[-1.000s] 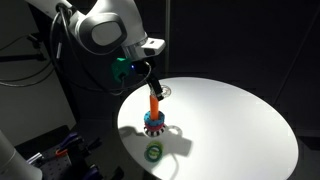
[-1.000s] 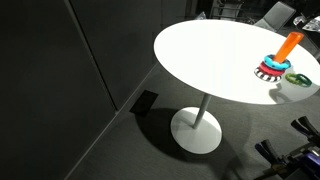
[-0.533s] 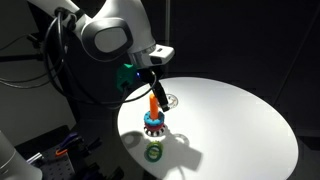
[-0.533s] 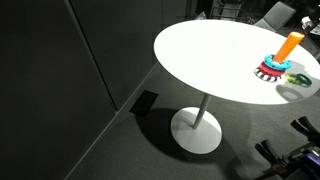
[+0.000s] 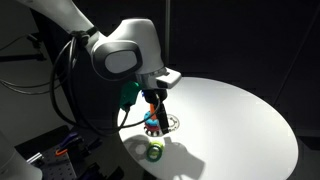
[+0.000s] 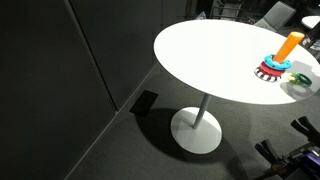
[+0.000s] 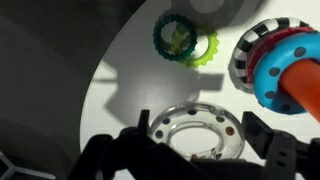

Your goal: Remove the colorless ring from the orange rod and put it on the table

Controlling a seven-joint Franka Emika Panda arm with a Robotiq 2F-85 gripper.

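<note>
The colorless ring (image 7: 190, 118), clear with small coloured dots, lies flat between my gripper's (image 7: 200, 138) two black fingers, well above the white table (image 7: 130, 60). The fingers press it on both sides. The orange rod (image 7: 302, 88) stands to the right on its black-and-white base (image 7: 243, 60), with a blue ring (image 7: 275, 55) around it. In an exterior view my gripper (image 5: 158, 110) is just in front of the orange rod (image 5: 151, 104), with the colorless ring (image 5: 171, 124) held above the table. The rod (image 6: 290, 44) also shows in an exterior view.
A bright green ring (image 7: 185, 40) lies on the table near its edge; it shows in both exterior views (image 5: 154, 152) (image 6: 300, 80). The round table (image 5: 230, 120) (image 6: 210, 55) drops off into dark floor close to the rod.
My arm has swung down and toward the table's near edge, carrying the colorless ring from beside the rod's top to a lower spot still well above the table.
</note>
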